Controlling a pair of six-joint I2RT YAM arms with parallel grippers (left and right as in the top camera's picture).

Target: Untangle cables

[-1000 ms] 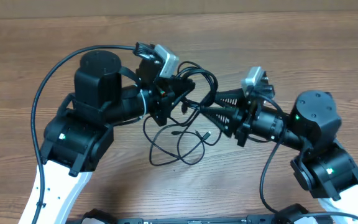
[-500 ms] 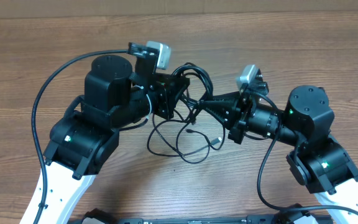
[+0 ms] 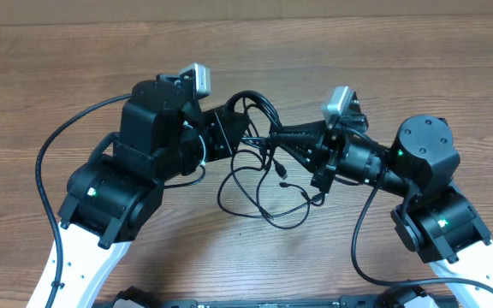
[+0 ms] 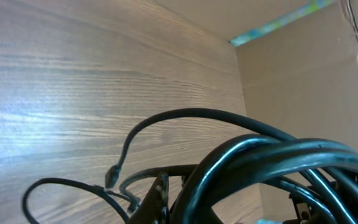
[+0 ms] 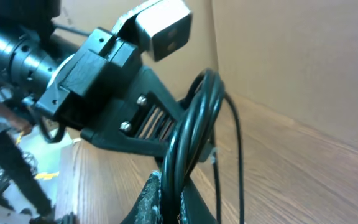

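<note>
The cables (image 3: 262, 186) are thin black cords wound in loops, held up between my two grippers, with slack loops trailing down to the wooden table (image 3: 75, 68). Two small plug ends (image 3: 282, 174) hang among the loops. My left gripper (image 3: 245, 127) is shut on the bundle from the left. My right gripper (image 3: 274, 137) is shut on it from the right, almost touching the left one. In the right wrist view the cables (image 5: 194, 118) run down between my right gripper's (image 5: 178, 202) two closed fingers. In the left wrist view the cables (image 4: 260, 155) arch close to the lens above one dark finger (image 4: 158, 198).
The left gripper's body (image 5: 123, 118) and its wrist camera (image 5: 163, 28) fill the right wrist view just beyond the bundle. Cardboard walls (image 4: 303, 81) stand behind the table. Thick black arm cables (image 3: 50, 162) curve round the left arm.
My right gripper has closed on the bundle. My left wrist has turned and drawn back to the left, and the hanging loops have shifted right.
</note>
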